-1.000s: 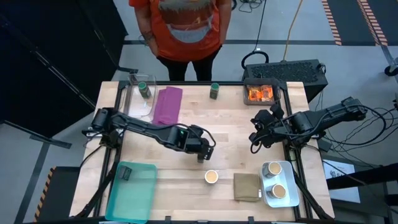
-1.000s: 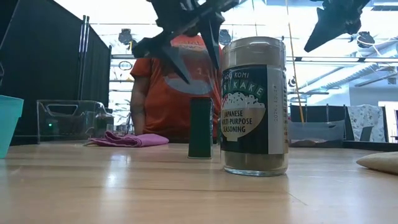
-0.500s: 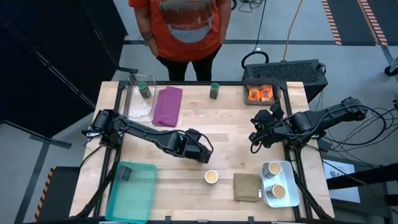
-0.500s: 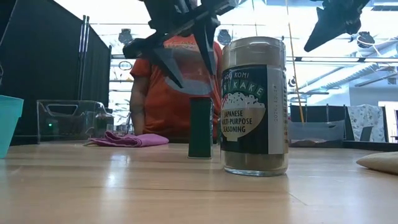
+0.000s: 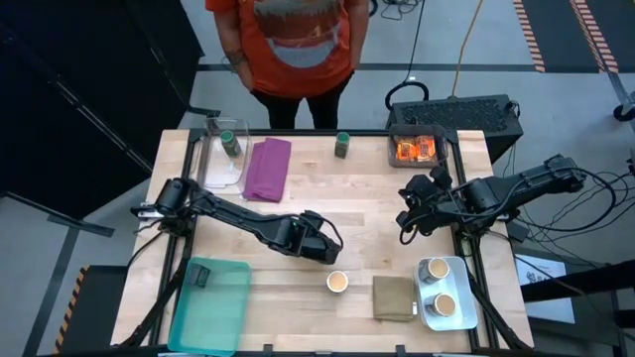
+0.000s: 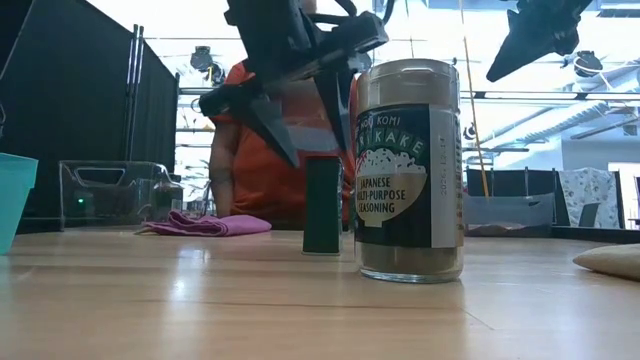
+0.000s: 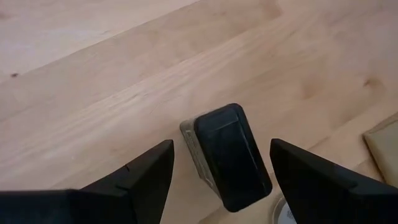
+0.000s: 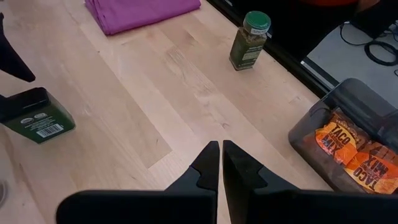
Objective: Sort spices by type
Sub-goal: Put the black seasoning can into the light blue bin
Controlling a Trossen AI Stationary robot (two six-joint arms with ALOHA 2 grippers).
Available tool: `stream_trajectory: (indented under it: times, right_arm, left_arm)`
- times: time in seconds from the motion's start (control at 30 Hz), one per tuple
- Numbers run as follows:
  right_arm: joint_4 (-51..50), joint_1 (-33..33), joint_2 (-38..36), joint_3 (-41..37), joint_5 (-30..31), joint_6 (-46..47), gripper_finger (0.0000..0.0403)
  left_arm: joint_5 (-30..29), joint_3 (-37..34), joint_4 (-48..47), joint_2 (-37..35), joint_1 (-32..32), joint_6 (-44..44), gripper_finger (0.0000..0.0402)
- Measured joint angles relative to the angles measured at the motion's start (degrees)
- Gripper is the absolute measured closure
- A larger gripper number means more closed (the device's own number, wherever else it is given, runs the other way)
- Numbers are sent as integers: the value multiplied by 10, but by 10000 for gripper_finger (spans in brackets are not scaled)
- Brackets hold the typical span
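This is looking like a robotics lab or test bay: a wooden table [image 5: 357, 198] is sitting in a metal frame on a grey floor with hazard tape [image 5: 531, 35], cables [image 5: 595, 188] are trailing beside it, and a person [image 5: 290, 45] is standing by under what are probably high industrial ceiling lights [image 6: 205, 60].

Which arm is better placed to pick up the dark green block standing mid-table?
Left. The left gripper hangs open right over the dark block, a finger on each side. The right gripper hovers shut toward the table's right side, well away from it.
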Motion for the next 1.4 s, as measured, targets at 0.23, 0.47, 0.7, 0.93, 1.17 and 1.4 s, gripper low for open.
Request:
stream_trajectory:
  times: [0.23,0.47,0.7,0.93,1.17,1.4]
  right_arm:
    - [0,0,0,0,0,0,402]
    - [0,0,0,0,2,0,402]
    - [1,0,0,0,3,0,402]
    - [14,0,0,0,1,-9,402]
    - [14,0,0,0,0,-12,402]
    - [15,0,0,0,3,-13,402]
  left_arm:
    - [-3,0,12,0,-8,-1,130]
    - [-23,0,20,-1,-18,-1,130]
    - [-31,0,20,7,-18,0,130]
    - [-31,0,21,33,-18,-3,130]
    - [-31,0,26,47,-19,-3,130]
    - [-32,0,26,46,-19,-3,145]
